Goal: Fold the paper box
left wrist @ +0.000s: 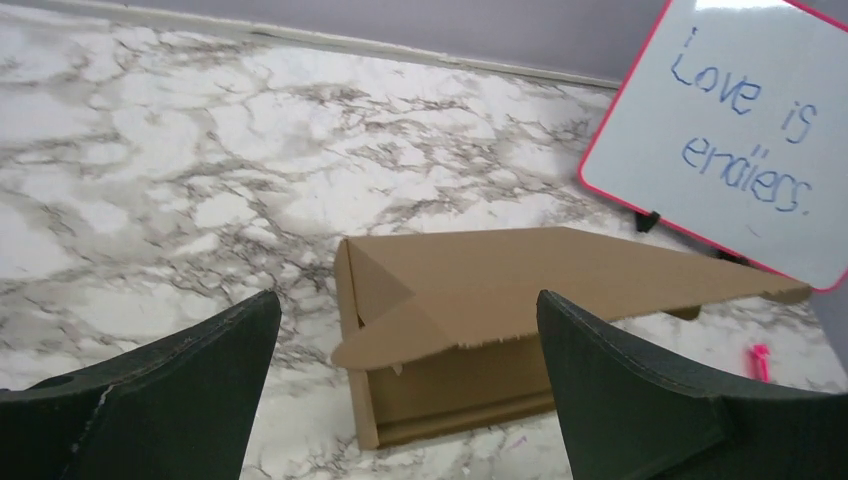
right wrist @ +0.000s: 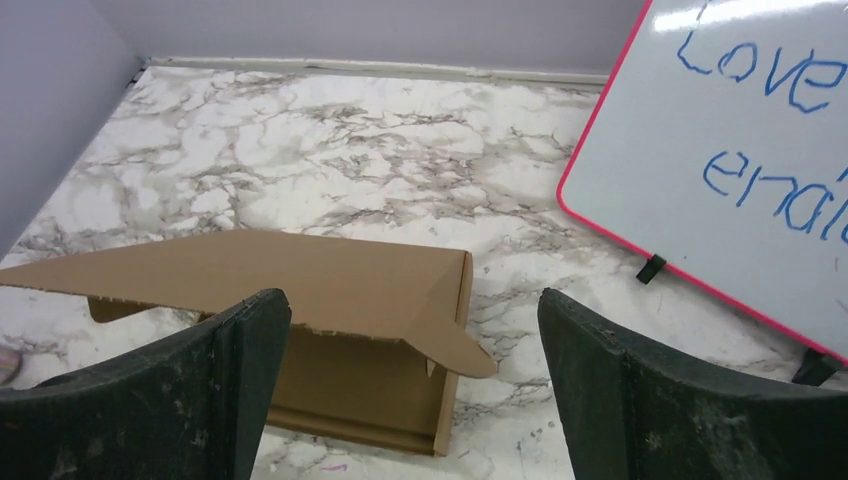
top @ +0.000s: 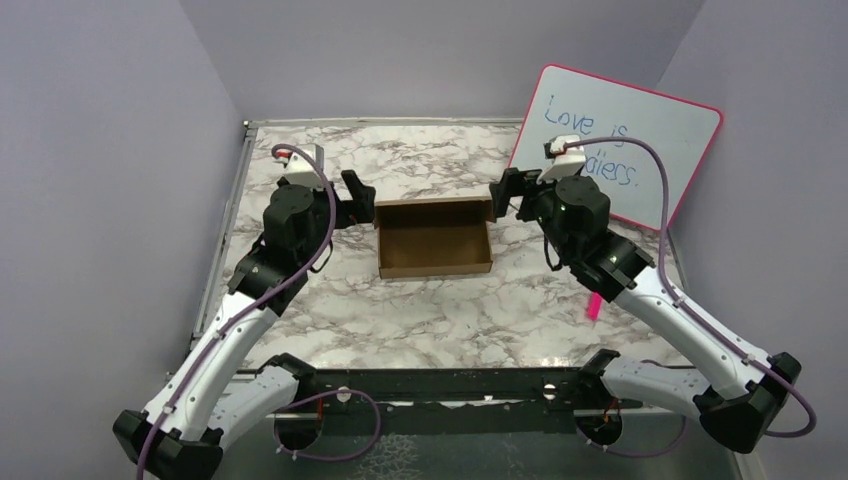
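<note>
Paper box (top: 434, 245) looks open overhead; wrist views reveal tilted lid (left wrist: 520, 275).

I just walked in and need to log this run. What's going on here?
Two robot arms are folding a paper box in the middle of the table. It is already a shallow tray, with its lid flap raised along the far edge and not yet closed. The left gripper and right gripper sit at the box's far corners, both open and holding nothing. A whiteboard stands behind the right arm.
</note>
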### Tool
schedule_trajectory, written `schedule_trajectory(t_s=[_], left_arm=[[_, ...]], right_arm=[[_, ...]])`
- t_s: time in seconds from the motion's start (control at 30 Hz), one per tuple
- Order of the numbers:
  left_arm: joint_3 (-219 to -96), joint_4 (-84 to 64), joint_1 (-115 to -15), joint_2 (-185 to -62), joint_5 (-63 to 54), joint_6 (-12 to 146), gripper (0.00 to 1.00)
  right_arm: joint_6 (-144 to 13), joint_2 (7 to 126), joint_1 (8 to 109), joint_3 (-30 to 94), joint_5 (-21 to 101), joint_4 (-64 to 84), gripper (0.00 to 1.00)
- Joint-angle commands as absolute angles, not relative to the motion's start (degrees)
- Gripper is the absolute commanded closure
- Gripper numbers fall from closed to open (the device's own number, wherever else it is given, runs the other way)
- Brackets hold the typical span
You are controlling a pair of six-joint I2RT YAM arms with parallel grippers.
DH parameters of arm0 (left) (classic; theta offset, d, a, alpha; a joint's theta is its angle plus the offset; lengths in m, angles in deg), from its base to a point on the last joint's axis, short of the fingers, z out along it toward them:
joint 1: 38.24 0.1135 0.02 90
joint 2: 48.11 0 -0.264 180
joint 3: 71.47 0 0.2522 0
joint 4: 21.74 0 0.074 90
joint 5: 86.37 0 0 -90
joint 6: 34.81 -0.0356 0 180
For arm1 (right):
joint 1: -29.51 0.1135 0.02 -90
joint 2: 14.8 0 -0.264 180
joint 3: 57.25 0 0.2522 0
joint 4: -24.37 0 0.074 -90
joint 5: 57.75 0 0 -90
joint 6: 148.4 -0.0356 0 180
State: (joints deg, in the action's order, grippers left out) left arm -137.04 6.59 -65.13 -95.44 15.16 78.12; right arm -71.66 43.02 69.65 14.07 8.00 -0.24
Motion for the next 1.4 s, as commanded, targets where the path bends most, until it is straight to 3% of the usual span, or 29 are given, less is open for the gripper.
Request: schedule_trajectory(t_s=[0.0, 0.3, 0.57, 0.97, 1.37], left_arm=[[-145.41, 9.56, -62.23, -103.64, 16.34, 70.62, 0.01], [-147.95, 6.47, -54.32, -115.10, -3.01, 73.57, 0.04], [-143.94, 5.69, -54.32, -116.60, -10.39, 75.21, 0.11], [-132.23, 3.72, -54.33, -114.00, -14.43, 78.29, 0.21], [-122.32, -2.95, -54.34, -115.74, -13.37, 82.31, 0.23]], right_arm=[[-65.83, 48.10, 67.91, 19.71, 7.19, -2.84, 0.00], [-66.37, 59.13, 64.44, 24.88, 13.86, -4.26, 0.00], [-67.74, 57.34, 64.35, 20.09, 16.50, -5.58, 0.04], [-74.86, 51.72, 64.34, 3.25, 20.14, 2.88, 0.12], [-77.06, 54.87, 64.33, -3.96, 21.51, 9.01, 0.16]])
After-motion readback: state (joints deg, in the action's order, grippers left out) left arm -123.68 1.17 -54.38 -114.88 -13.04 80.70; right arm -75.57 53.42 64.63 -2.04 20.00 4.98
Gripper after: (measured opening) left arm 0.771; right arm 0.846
